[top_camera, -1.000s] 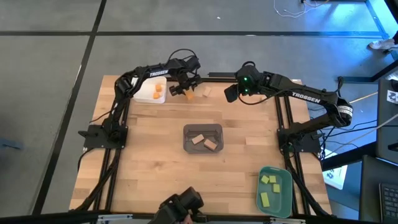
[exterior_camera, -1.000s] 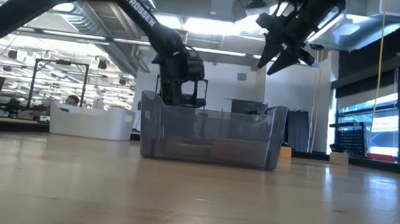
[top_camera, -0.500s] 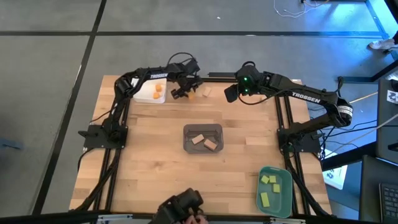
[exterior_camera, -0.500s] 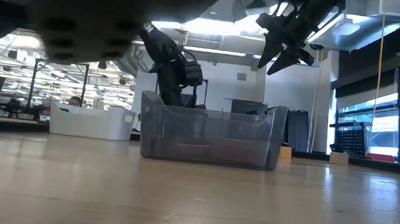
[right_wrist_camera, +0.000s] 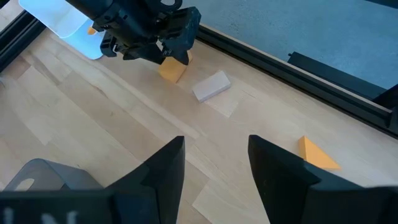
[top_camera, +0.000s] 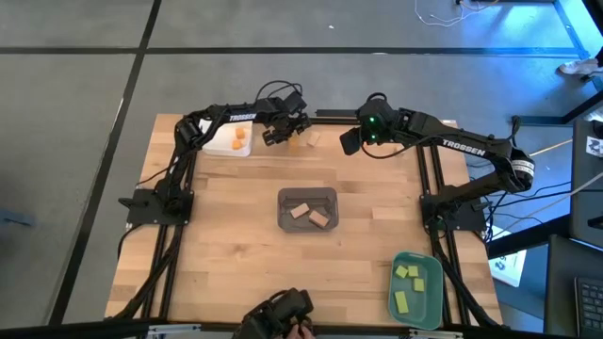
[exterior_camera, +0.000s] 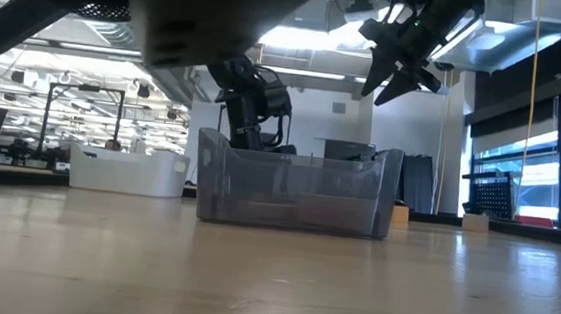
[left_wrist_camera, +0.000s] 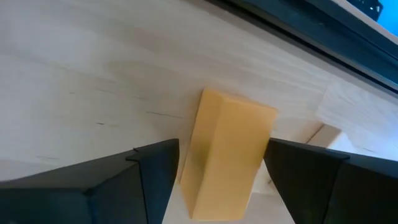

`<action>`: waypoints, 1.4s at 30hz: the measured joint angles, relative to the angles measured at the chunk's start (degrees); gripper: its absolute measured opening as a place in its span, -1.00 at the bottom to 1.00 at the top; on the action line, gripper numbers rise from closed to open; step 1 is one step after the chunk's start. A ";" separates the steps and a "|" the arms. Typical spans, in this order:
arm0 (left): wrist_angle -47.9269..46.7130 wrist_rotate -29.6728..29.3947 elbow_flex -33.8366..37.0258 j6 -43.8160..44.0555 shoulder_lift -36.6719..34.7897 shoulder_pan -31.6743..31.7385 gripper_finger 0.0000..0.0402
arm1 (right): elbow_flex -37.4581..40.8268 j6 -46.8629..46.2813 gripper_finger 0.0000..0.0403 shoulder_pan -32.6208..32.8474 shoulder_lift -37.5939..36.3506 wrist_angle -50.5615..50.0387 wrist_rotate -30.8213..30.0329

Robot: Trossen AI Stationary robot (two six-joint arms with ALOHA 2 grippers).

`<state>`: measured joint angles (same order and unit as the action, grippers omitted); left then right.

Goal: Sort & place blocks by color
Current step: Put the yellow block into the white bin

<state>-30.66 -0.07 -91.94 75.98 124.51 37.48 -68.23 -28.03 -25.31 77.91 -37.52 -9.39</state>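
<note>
My left gripper (top_camera: pixel 276 135) (left_wrist_camera: pixel 223 142) is open at the table's far edge, its fingers standing on either side of an orange block (left_wrist_camera: pixel 227 155) (top_camera: pixel 290 142) that rests on the table, with thin gaps showing on both sides. A tan block (top_camera: pixel 311 139) (right_wrist_camera: pixel 211 86) lies just right of it. My right gripper (top_camera: pixel 350 141) (right_wrist_camera: pixel 214 180) hangs open above the table, farther right. Orange blocks (top_camera: pixel 239 136) sit in the white tray (top_camera: pixel 219 143), tan blocks (top_camera: pixel 308 213) in the grey tray (top_camera: pixel 307 193), green blocks (top_camera: pixel 411 276) in the teal tray (top_camera: pixel 429 299).
An orange wedge (right_wrist_camera: pixel 317 154) lies on the table near the far rail, seen only in the right wrist view. A dark object (top_camera: pixel 278 315) sits at the table's near edge and blurs the top of the low view. Bare wood surrounds the grey tray.
My left gripper has moved a little lower and toward the table's right while staying at the orange block, which has kept its place. The dark object at the near edge has shifted across the low view's foreground.
</note>
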 joint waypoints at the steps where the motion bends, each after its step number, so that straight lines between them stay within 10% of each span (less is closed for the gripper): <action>1: -0.08 0.21 0.00 0.33 0.00 0.02 0.10 | 0.00 0.00 -0.13 0.00 0.00 0.00 0.00; 16: -0.63 5.85 -0.20 -2.88 -0.02 0.85 -0.45 | 0.00 0.02 -0.13 -0.01 0.00 0.02 0.00; 42: -8.78 5.31 -0.15 -31.62 -0.17 1.46 -0.39 | 0.00 0.02 -0.13 -0.01 -0.02 0.02 0.00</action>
<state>-39.44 5.24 -92.09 44.36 124.33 38.93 -68.23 -28.01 -25.32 77.89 -37.50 -9.39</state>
